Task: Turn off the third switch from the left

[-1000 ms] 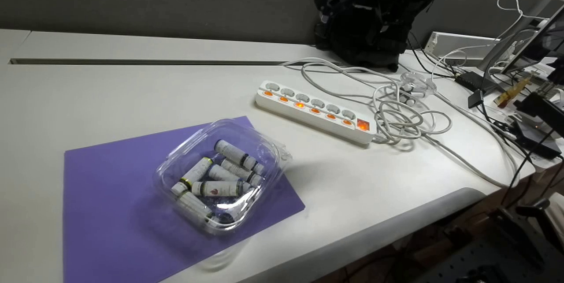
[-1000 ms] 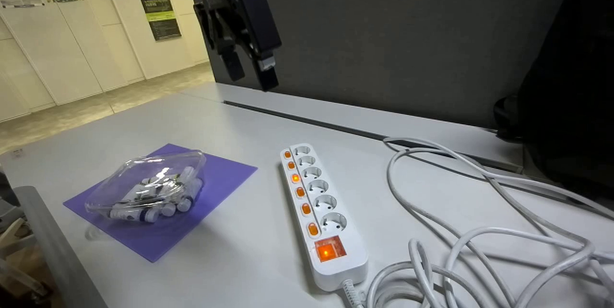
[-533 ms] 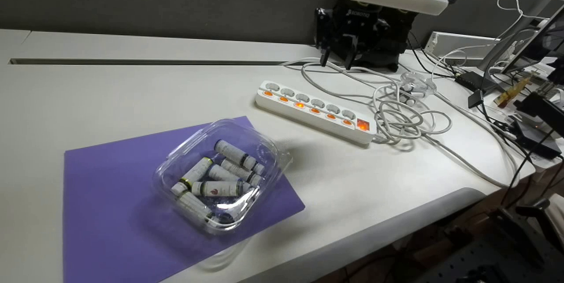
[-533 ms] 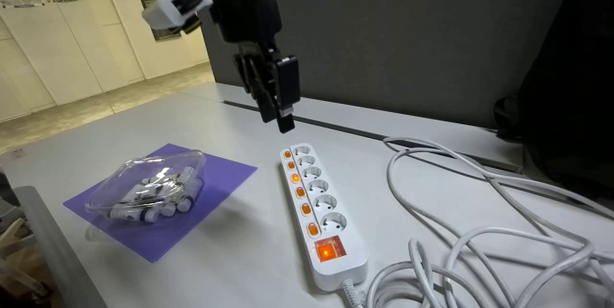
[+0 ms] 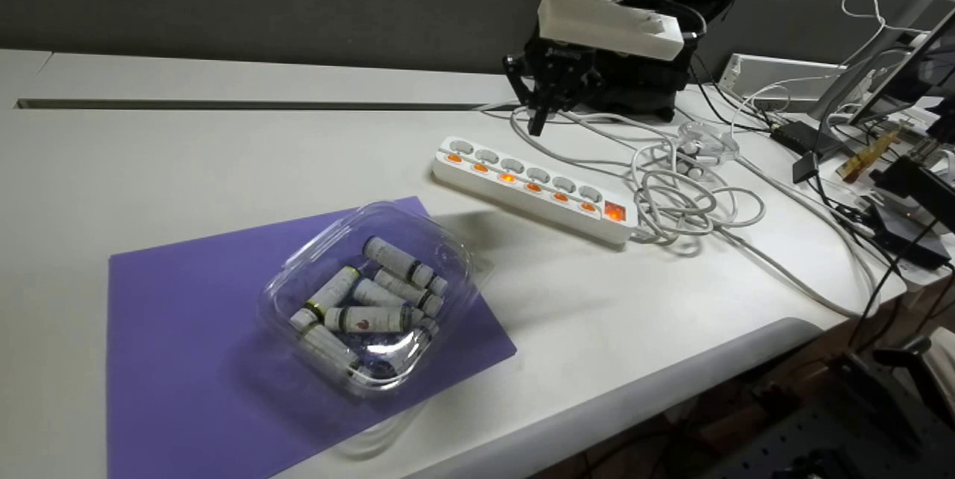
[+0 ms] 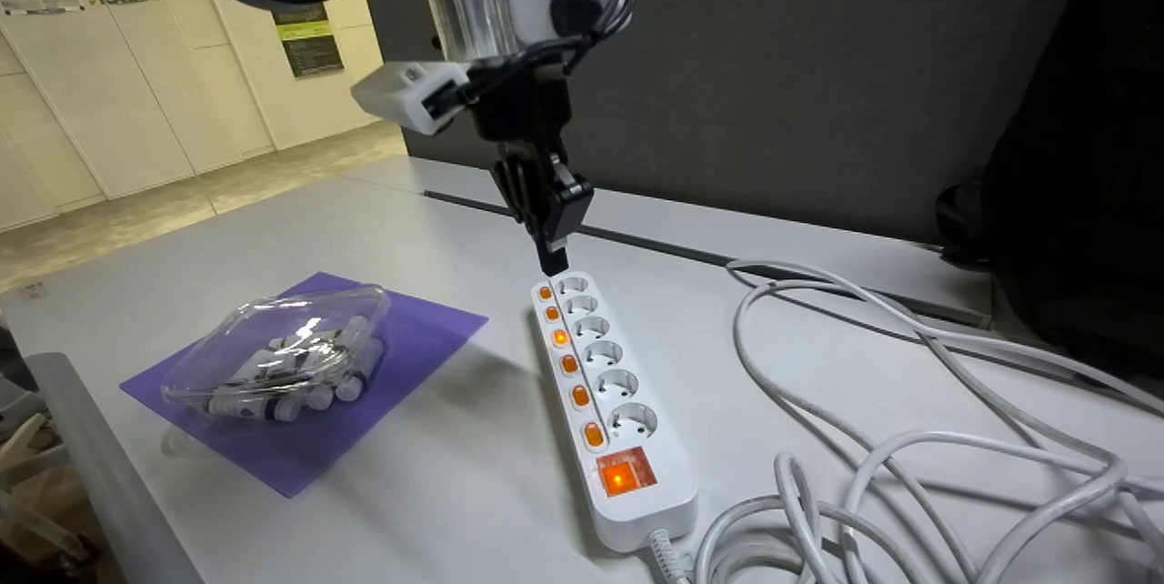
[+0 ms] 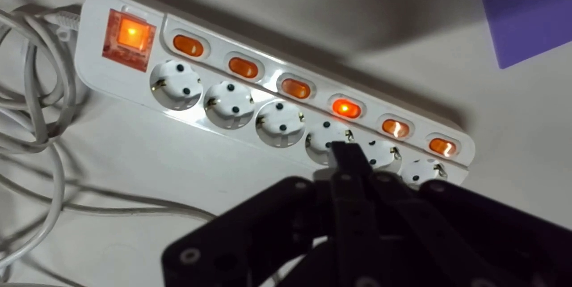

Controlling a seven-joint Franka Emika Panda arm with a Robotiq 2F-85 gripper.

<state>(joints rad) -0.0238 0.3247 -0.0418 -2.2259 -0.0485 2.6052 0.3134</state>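
The white power strip lies on the table with a row of small orange switches along one side. Counted from its cordless end, the third switch glows brightly, as it does in the wrist view, where that switch is lit among duller neighbours. My gripper is shut, its fingertips together with nothing between them. It hangs above the table near the strip's cordless end, a little above the switches. In the wrist view the gripper covers parts of the sockets, while the lit switch stays in plain sight just beyond the tips.
A large main switch glows at the cord end. Looped white cables lie beyond it. A clear plastic box with several small bottles sits on a purple sheet. A dark partition stands behind the table.
My gripper has come down and moved nearer to the power strip. Its fingers, wide apart a second ago, have closed together. The strip, box and lit switch look the same.
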